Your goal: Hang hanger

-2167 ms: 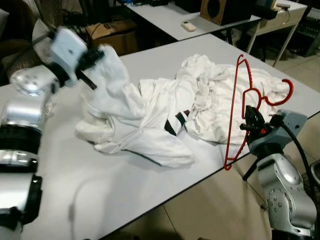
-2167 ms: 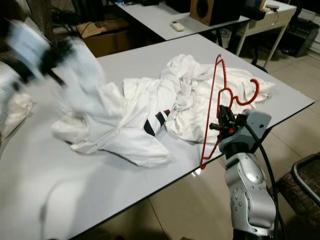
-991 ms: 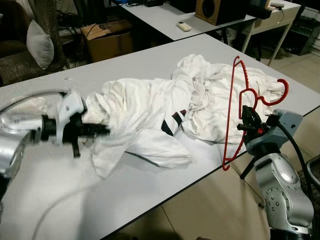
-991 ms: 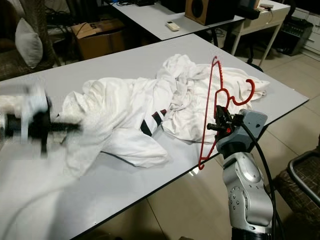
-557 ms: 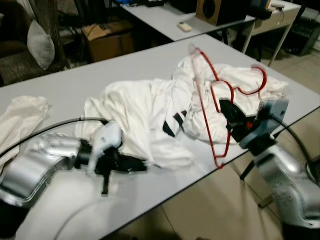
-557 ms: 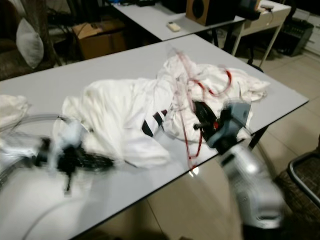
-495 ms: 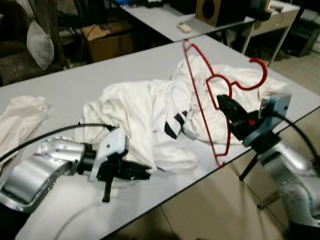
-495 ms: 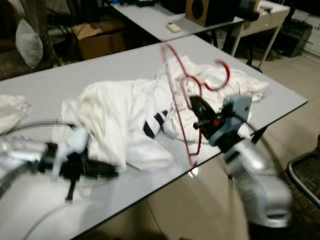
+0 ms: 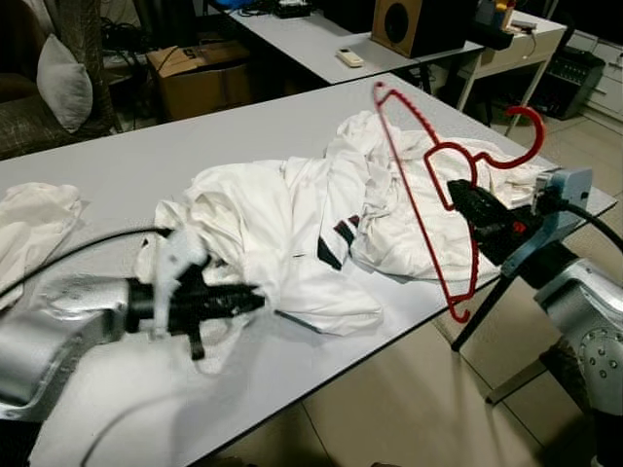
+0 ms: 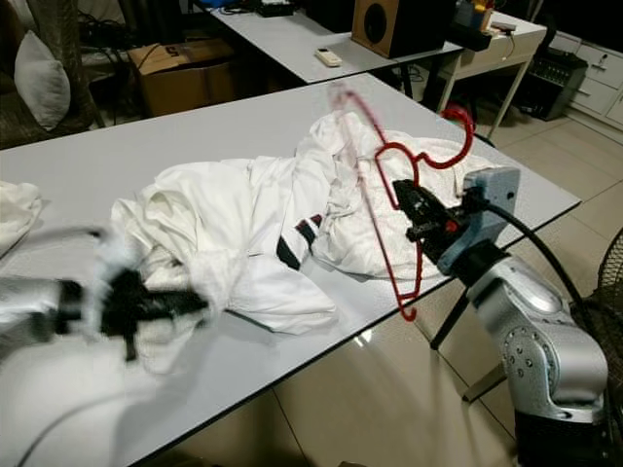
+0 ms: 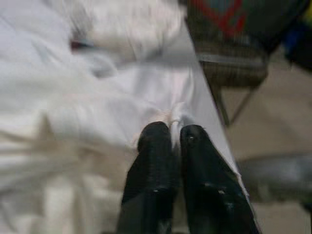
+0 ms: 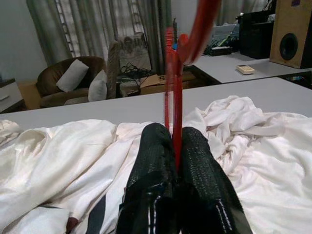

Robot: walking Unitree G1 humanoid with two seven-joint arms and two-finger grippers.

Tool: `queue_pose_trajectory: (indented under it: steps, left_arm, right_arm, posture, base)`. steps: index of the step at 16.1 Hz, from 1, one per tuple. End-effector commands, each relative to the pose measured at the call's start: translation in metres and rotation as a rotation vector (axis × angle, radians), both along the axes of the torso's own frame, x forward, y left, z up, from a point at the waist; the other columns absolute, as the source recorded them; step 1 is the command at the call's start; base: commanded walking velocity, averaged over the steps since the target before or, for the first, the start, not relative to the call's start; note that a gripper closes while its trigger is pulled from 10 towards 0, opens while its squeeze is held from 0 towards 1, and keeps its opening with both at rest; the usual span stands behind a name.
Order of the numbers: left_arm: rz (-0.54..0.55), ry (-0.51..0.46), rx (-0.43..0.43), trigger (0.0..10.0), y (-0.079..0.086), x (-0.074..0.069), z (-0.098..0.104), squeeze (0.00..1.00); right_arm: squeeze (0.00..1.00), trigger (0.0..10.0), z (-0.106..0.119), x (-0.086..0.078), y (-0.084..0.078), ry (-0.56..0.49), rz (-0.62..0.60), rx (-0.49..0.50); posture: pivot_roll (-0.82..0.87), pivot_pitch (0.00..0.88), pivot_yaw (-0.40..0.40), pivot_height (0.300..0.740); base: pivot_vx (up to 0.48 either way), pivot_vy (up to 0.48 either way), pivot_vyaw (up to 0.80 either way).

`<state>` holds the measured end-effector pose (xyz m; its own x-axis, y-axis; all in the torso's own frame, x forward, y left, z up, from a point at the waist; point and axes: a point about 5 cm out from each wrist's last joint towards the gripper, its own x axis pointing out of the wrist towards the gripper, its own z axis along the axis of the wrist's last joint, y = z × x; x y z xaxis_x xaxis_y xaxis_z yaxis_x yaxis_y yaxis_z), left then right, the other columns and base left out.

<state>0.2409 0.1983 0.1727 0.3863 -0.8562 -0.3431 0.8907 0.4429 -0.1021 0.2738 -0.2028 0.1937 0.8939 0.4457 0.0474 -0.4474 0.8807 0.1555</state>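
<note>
A red wire hanger (image 9: 425, 191) is held tilted above the table's right edge, its hook (image 9: 521, 136) pointing right. My right gripper (image 9: 465, 200) is shut on it near the neck, and the red wire (image 12: 176, 117) runs up between the black fingers (image 12: 152, 161). A crumpled white garment (image 9: 292, 219) with a dark striped patch lies across the grey table (image 9: 195, 136). My left gripper (image 9: 243, 300), blurred, sits low at the garment's near left edge. Its fingers (image 11: 155, 156) are shut with a fold of white cloth (image 11: 174, 121) pinched between them.
A second white cloth (image 9: 29, 224) lies at the table's far left. Behind stand another table with a speaker (image 9: 404, 24) and a remote (image 9: 348, 58), a cardboard box (image 9: 200, 66) and a cushion (image 9: 58, 68). Tiled floor (image 9: 389, 399) lies past the near edge.
My left arm dropped from high at the back left and now drags the garment's edge near the table front. The hanger swung from nearly upright to tilted over the cloth.
</note>
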Motion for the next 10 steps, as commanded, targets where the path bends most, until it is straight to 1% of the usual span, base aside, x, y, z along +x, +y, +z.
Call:
queue_pose_trajectory:
  steps: [1,3,4,5,6,7,8,10]
  left_arm:
    - [0.021,-0.006,-0.065,10.0,0.006,-0.003,0.006,1.00]
    - [0.070,-0.033,-0.135,10.0,0.010,-0.005,0.014,1.00]
    - [0.122,-0.061,-0.228,10.0,0.011,-0.006,0.021,1.00]
    - [0.150,-0.067,-0.268,10.0,0.011,-0.007,0.021,1.00]
    - [0.219,-0.060,-0.315,10.0,0.008,-0.003,0.020,1.00]
    - [0.305,-0.031,-0.320,10.0,0.006,0.004,0.015,1.00]
    - [0.403,0.061,-0.342,10.0,0.001,0.012,0.007,1.00]
    - [0.514,0.213,-0.310,10.0,-0.003,0.013,-0.010,1.00]
  right_arm:
    - [0.00,10.0,0.003,-0.002,0.005,-0.003,0.019,0.012]
    - [0.00,10.0,0.003,-0.003,0.009,0.000,0.018,0.025]
    - [0.00,10.0,0.001,-0.004,0.013,0.008,0.028,0.041]
    - [0.00,10.0,-0.001,-0.005,0.016,0.015,0.036,0.045]
    - [0.00,10.0,-0.005,-0.006,0.019,0.030,0.047,0.031]
    - [0.00,10.0,-0.006,-0.007,0.020,0.036,0.054,0.019]
    - [0.00,10.0,-0.007,-0.005,0.019,0.040,0.051,0.031]
    - [0.00,10.0,-0.009,-0.004,0.022,0.047,0.035,0.022]
  posture:
    - [-0.13,0.000,-0.023,0.740]
    - [-0.13,0.000,-0.027,0.740]
    - [-0.11,0.000,-0.045,0.740]
    - [-0.11,0.000,-0.044,0.740]
    - [-0.10,0.000,-0.039,0.740]
    - [-0.08,0.000,-0.041,0.740]
    - [-0.08,0.000,-0.028,0.740]
    - [-0.09,0.000,-0.009,0.740]
  base:
    - [0.000,0.000,0.00]
    - [0.000,0.000,0.00]
    - [0.000,0.000,0.00]
    - [0.000,0.000,0.00]
    - [0.000,0.000,0.00]
    - [0.000,0.000,0.00]
    - [0.000,0.000,0.00]
    - [0.000,0.000,0.00]
